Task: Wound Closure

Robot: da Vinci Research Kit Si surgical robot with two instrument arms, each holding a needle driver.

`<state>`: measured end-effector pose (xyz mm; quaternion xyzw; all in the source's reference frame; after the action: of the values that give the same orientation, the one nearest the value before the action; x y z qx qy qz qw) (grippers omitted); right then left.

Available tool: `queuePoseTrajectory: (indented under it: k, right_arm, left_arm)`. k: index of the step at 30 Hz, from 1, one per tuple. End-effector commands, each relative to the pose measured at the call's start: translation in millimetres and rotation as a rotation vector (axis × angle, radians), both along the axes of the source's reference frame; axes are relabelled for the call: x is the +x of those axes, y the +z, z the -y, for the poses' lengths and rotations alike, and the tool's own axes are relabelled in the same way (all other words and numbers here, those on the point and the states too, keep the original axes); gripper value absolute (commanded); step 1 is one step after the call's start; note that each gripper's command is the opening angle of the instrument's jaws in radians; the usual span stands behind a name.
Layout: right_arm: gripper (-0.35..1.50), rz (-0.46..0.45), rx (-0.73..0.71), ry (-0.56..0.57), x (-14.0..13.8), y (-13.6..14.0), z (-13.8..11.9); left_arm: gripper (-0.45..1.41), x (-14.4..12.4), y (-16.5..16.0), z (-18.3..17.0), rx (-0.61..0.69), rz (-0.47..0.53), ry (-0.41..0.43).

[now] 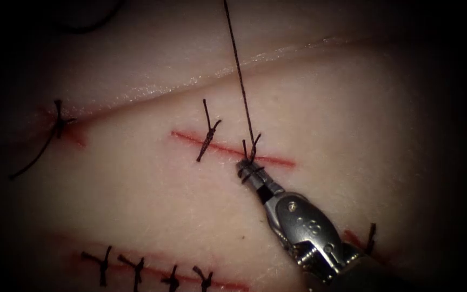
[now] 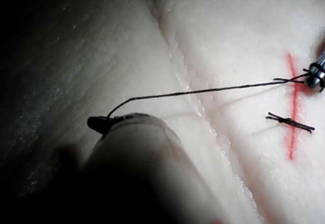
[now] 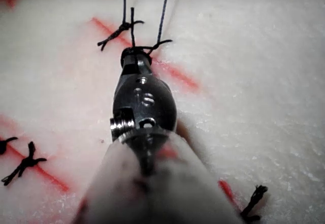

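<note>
A red cut (image 1: 277, 159) runs across the tissue (image 1: 352, 124). A tied stitch (image 1: 209, 135) crosses its left part. My right tool (image 1: 246, 168) comes in from the lower right, its tip at the cut just right of that stitch. Its jaws are shut on a short thread end (image 1: 244, 147), with loops of thread (image 1: 252, 174) wound around them. From there the long thread (image 1: 239, 70) rises taut out of the picture. In the left wrist view that thread (image 2: 203, 90) leads to my left tool (image 2: 99, 124), whose jaws are shut on it, well away from the cut.
Other closed cuts lie around: a row of several stitches (image 1: 136, 267) at the lower left, one stitch (image 1: 58, 121) at the far left, another (image 1: 371, 238) beside the right tool's shaft. A tissue fold (image 1: 217, 73) runs behind the cut.
</note>
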<state>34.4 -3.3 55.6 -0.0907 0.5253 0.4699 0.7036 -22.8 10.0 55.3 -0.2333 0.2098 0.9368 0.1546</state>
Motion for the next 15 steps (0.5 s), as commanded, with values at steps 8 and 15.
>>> queuePoseTrajectory:
  k: [8,15]
  right_arm:
    - [-0.35,0.001,0.002,-0.015,0.3,0.7,1.2]
    - [-0.35,0.012,0.006,-0.045,0.1,1.2,3.1]
  left_arm:
    - [-0.45,0.8,0.0,-3.4,-0.044,-0.006,-0.072]
    - [-0.45,1.5,0.9,-5.9,-0.050,-0.017,-0.095]
